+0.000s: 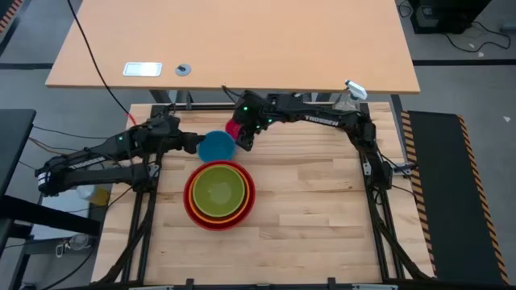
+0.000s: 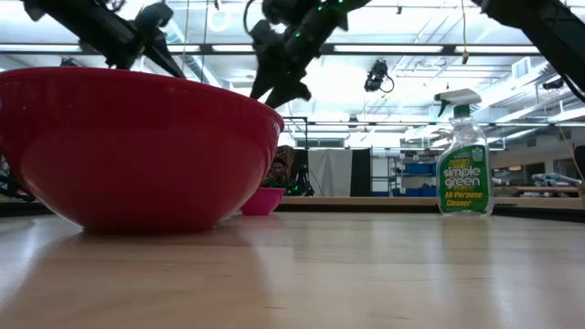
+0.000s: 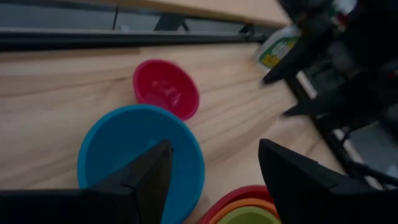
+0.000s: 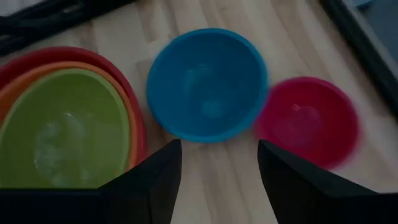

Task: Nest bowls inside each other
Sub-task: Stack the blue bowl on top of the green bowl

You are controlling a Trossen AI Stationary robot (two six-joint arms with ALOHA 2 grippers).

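Observation:
A red bowl (image 1: 193, 205) stands on the wooden table with an orange bowl (image 4: 127, 106) and a lime green bowl (image 1: 218, 191) nested in it. Just beyond it a blue bowl (image 1: 215, 147) rests on its base. A small magenta bowl (image 4: 308, 121) stands beside the blue one, toward the far edge. My left gripper (image 1: 193, 145) hovers open at the blue bowl's left rim. My right gripper (image 1: 244, 141) hangs open above the gap between the blue and magenta bowls, with nothing between its fingers (image 4: 155, 186).
A clear spray bottle (image 2: 462, 155) with a white trigger stands at the table's far right corner. A second, lighter table (image 1: 242, 40) lies beyond the far edge. Bare board stretches right of the bowls and along the near edge.

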